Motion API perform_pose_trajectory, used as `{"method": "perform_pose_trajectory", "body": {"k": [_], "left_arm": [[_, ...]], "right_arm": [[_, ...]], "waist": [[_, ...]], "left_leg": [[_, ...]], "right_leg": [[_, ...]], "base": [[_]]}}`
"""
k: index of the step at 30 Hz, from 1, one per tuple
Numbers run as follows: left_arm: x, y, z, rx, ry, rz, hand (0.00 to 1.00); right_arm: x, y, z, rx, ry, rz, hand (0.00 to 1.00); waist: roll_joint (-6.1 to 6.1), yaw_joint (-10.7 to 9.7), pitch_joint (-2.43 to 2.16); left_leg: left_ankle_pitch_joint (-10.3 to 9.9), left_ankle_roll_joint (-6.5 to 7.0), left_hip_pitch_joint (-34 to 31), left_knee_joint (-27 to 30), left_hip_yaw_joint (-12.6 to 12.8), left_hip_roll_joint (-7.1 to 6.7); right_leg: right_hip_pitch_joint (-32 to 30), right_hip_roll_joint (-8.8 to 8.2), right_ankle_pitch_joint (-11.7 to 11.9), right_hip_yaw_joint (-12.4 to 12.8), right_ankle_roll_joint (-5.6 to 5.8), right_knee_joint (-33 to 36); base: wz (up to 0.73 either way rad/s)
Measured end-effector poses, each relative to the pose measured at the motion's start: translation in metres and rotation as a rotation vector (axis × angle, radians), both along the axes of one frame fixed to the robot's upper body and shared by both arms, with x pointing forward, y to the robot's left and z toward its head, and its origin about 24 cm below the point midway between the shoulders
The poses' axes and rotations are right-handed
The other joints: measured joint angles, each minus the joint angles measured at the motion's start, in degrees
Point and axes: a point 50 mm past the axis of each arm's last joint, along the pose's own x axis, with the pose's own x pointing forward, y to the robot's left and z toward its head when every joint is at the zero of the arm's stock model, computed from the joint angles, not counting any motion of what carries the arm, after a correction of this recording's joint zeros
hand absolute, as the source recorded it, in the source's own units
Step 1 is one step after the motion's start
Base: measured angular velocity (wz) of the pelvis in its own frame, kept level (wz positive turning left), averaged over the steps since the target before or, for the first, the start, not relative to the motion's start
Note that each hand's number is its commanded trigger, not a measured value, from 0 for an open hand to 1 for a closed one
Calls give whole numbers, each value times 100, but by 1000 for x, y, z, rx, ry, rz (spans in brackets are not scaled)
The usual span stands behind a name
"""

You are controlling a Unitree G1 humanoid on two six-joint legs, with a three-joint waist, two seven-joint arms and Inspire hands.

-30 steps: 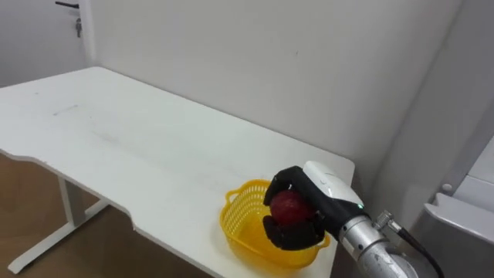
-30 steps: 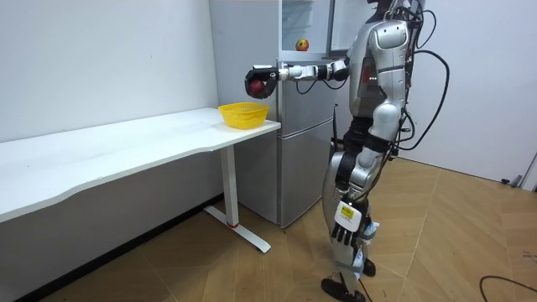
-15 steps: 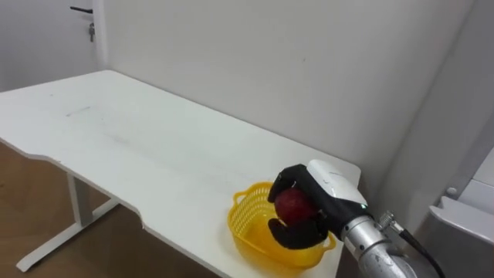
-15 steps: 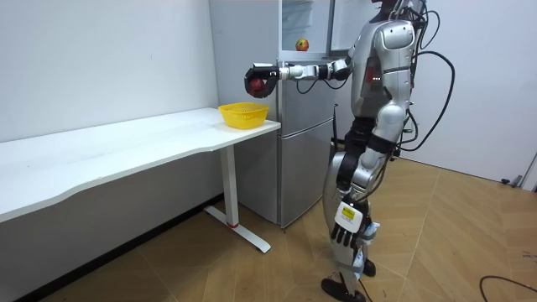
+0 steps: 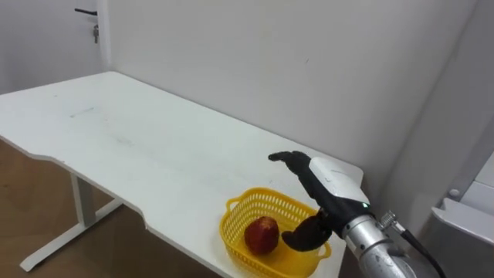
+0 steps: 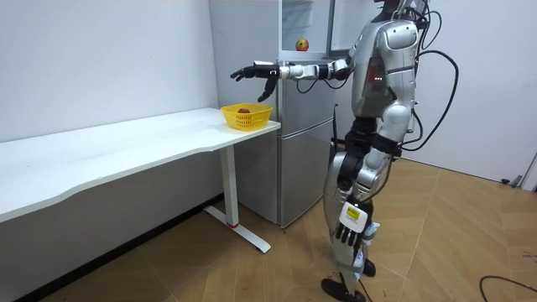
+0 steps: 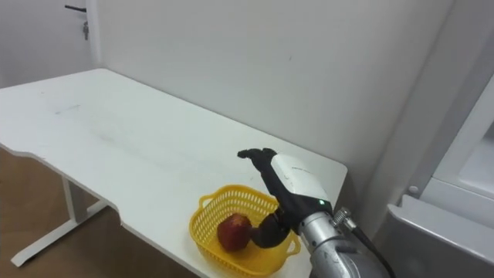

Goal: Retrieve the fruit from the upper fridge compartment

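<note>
A red apple (image 5: 262, 234) lies in the yellow basket (image 5: 231, 224), which stands at the end of the white table (image 5: 116, 131) nearest the fridge. My right hand (image 5: 324, 185) hovers open just above the basket's right rim, fingers spread and holding nothing. In the room view the same hand (image 6: 254, 72) is stretched out over the basket (image 6: 248, 117). My left hand (image 6: 347, 235) hangs open at my side. I stand in front of the fridge (image 6: 294, 126), whose upper door is open.
An orange-red fruit (image 6: 301, 44) sits on a shelf in the upper fridge. The fridge's grey edge (image 5: 463, 208) is close on my right. The long table runs away to my left along the wall, and a door (image 5: 85, 31) is at the far left.
My right hand has opened and let go of the apple, which dropped into the basket. The hand stays over the basket. The left hand has not moved.
</note>
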Motion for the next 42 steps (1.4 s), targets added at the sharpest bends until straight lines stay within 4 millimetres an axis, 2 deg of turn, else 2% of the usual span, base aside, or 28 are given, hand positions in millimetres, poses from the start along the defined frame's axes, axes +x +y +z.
{"method": "perform_pose_trajectory", "body": {"k": [9, 16, 19, 27, 30, 32, 35, 37, 40, 42], "left_arm": [[3, 0, 0, 2, -4, 8, 0], [1, 1, 0, 9, 8, 13, 0], [1, 1, 0, 11, 11, 16, 0], [-3, -1, -1, 13, 21, 24, 0], [-7, -3, 0, 13, 15, 23, 0], [-7, -5, -1, 12, 11, 30, 0], [-13, -9, -3, 12, 17, 38, 0], [-14, -11, -3, 5, 16, 38, 0], [-14, -15, -4, -4, -3, 38, 0], [-15, -18, -4, -10, -16, 49, 0]], "right_arm": [[1, -2, -6, 8, 27, -6, 0], [1, -2, -6, 23, 32, -6, 0], [1, -3, -6, 50, 45, -11, 0], [0, -1, 2, 95, 21, -3, 0], [-2, 1, 23, 156, -60, 15, 0], [-4, -5, 44, 239, -156, 3, 0], [-11, 0, 61, 316, -235, 18, 0], [-20, 2, 67, 348, -277, 44, 0], [-40, 4, 70, 391, -320, 83, 0], [-51, 2, 69, 421, -338, 87, 0]], "waist": [[21, -10, -8], [40, -16, -43], [44, -14, -72], [59, -70, -80], [134, -184, -80], [238, -229, -83], [390, -353, -124], [460, -373, -110], [506, -584, -140], [546, -680, -119]], "left_leg": [[0, 0, -6, 3, -35, 0], [0, 0, 1, 25, -14, -1], [0, 0, 11, 28, 2, -1], [0, -1, -5, 49, 18, 9], [-2, 1, -33, 49, 1, 0], [-1, 4, -19, 42, 3, -30], [7, 16, 71, 27, 126, -4], [7, 16, 120, 2, 230, 12], [7, 16, 146, -12, 303, 21], [7, 16, 181, -37, 391, 33]], "right_leg": [[18, 5, -1, 6, 1, -3], [40, 4, 0, 4, 1, -2], [43, -19, 0, 8, 1, -1], [39, -45, -1, -76, 2, 12], [26, -41, -1, -69, 3, 8], [35, -31, -1, -42, 3, 2], [43, -55, -1, 90, 3, 4], [37, -46, -1, 191, 3, 4], [13, -39, -1, 265, 3, 6], [-4, -29, -1, 350, 3, 7]], "base": [[1], [0], [0], [0], [2], [0], [-17], [-26], [-16], [-26]]}}
